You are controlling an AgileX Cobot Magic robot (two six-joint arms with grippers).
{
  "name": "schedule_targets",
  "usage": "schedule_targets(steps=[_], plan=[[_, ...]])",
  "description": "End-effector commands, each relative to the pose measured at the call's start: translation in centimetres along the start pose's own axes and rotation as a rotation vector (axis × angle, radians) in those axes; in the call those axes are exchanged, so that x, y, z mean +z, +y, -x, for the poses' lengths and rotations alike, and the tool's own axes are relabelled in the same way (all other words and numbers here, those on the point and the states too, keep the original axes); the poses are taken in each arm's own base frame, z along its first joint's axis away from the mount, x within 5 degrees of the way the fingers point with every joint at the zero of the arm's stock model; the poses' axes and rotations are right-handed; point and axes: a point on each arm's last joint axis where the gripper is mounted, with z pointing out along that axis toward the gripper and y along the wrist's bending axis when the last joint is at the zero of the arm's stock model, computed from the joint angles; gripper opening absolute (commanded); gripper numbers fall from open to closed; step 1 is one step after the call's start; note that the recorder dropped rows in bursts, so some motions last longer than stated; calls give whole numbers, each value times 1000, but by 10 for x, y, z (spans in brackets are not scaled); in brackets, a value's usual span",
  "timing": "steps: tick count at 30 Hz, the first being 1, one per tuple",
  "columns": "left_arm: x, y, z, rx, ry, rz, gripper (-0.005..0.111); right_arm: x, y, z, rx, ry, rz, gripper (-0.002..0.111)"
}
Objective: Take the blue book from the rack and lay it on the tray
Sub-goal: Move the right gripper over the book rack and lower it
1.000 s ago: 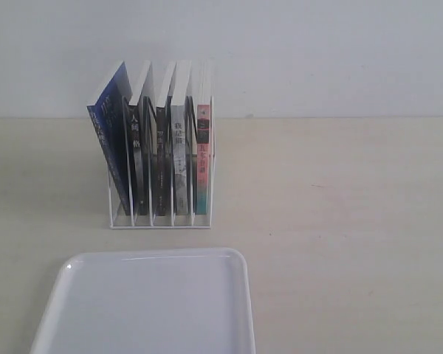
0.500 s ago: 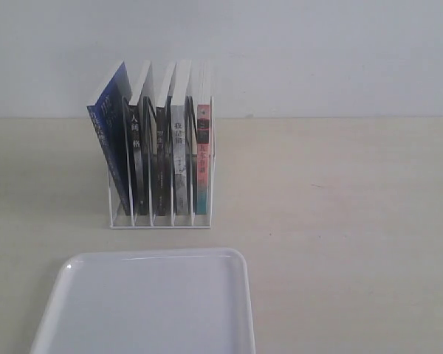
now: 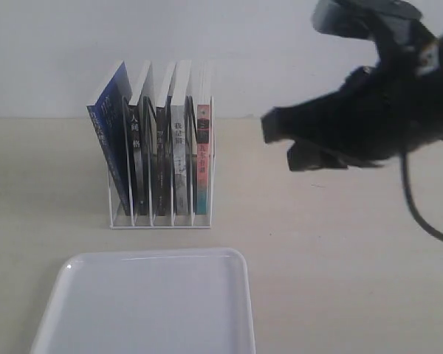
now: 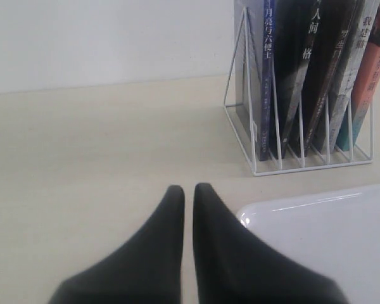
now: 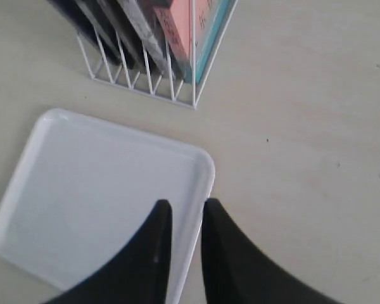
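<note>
Blue book (image 3: 111, 133) upright, leaning, in rack (image 3: 161, 218) end slot at 9 o'clock side; tray (image 3: 148, 306) at rack's 6 o'clock on worktop (image 3: 340, 258); right end effector (image 3: 277, 140) airborne, fingers nearly together, empty; left end effector (image 4: 187, 190) likewise, low over worktop.

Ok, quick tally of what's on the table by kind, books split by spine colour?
Blue book: 1
Black-spined books: 2
Grey-and-white-spined book: 1
Pink-spined book: 1
Rack: 1
Tray: 1
Total: 7 things, 5 of them books, all standing in the rack.
</note>
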Motion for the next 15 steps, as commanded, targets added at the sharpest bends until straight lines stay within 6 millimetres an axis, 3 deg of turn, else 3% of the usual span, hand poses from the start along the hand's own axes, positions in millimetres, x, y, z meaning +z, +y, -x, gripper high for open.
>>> schedule_targets(steps=[1,8,13,15], plan=[[0,0,-1,-7,1,3,5,20,14,47,-8,0,-35,18],[0,0,-1,-7,1,3,5,60,31,112,-26,11,-71,19],[0,0,-1,-7,1,3,5,83,35,144,-26,-3,-128,45],[0,0,-1,-7,1,3,5,93,38,153,-18,-8,-128,47]])
